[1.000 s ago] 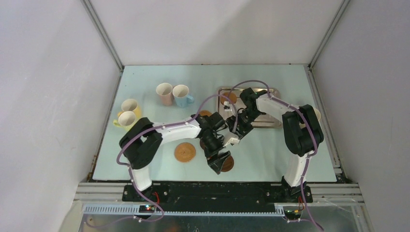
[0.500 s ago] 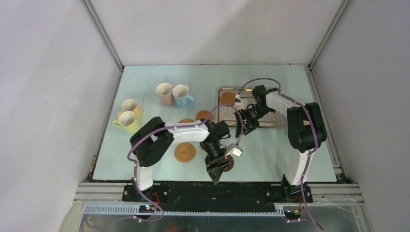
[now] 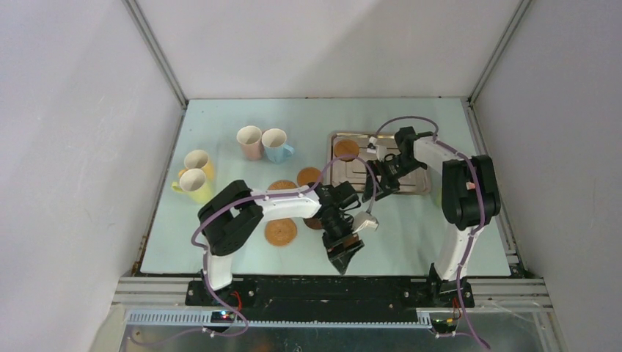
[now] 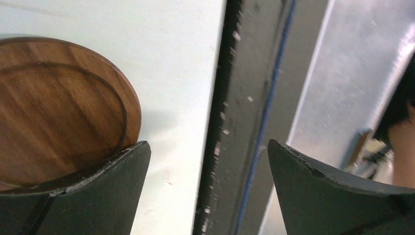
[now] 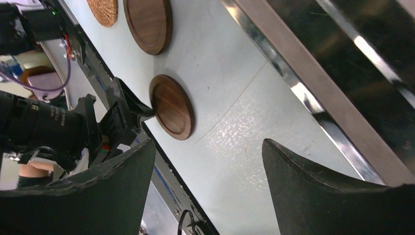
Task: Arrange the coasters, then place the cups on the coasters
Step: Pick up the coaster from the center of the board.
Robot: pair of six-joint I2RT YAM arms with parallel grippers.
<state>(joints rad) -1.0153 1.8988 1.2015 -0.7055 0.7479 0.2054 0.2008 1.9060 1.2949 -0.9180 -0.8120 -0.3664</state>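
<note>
My left gripper (image 3: 345, 255) hangs open at the table's near edge. One of its fingers (image 4: 88, 196) overlaps the rim of a dark brown coaster (image 4: 58, 112), and nothing lies between the jaws. The right wrist view shows that same coaster (image 5: 171, 106), a second dark coaster (image 5: 148, 22) and a tan one (image 5: 103, 10). My right gripper (image 3: 372, 188) is open and empty above the tray's front left corner. More tan coasters lie at front centre (image 3: 281, 232), mid-table (image 3: 309, 176) and on the tray (image 3: 345, 149). Pink (image 3: 249, 139), blue (image 3: 276, 144) and two yellow cups (image 3: 195, 170) stand at the back left.
The steel tray (image 3: 414, 187) sits at the right under the right arm. The left arm's purple cable loops over mid-table. Beyond the table's near edge (image 4: 215, 147) runs a black rail and metal channel. White walls close in the sides and back.
My left gripper has swung right along the near edge and now covers the dark coaster's edge. My right gripper has drawn back slightly to the right, along the tray. Both stayed open.
</note>
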